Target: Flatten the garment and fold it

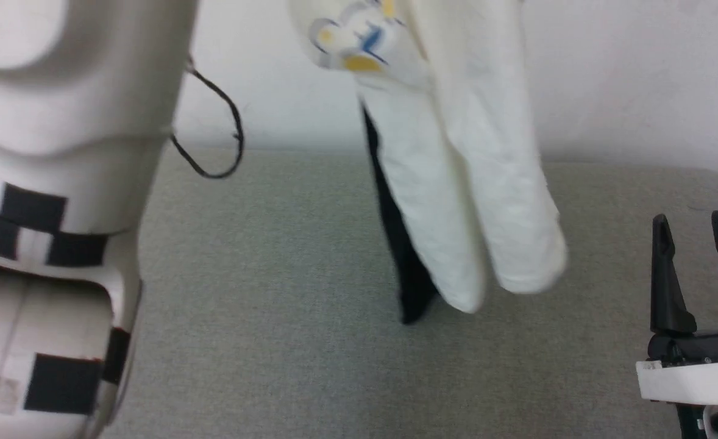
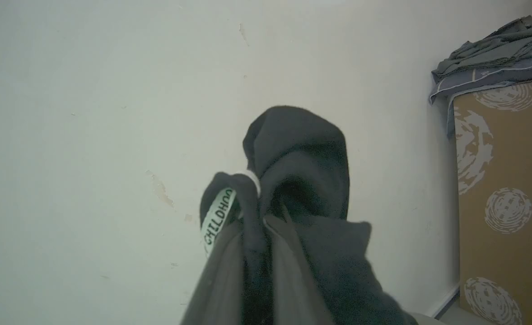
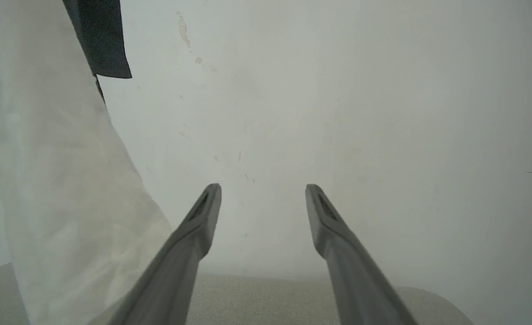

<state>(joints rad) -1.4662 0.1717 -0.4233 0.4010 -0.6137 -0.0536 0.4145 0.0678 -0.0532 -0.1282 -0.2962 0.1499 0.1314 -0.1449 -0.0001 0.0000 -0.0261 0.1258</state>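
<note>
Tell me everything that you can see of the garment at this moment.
The garment is a soft T-shirt, white with black parts, hanging in limp folds over the grey surface. Two long white lobes hang in front, a black strip behind them; whether its lower end touches the surface I cannot tell. Near the top is a blue and yellow print. The left gripper is shut on bunched black cloth beside a white band with dark letters. The open right gripper is apart from it.

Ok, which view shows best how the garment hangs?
Head view: the garment dangles in long white folds over the grey surface. Left wrist view gives its bunched black top with the lettered band; right wrist view, one white panel.
</note>
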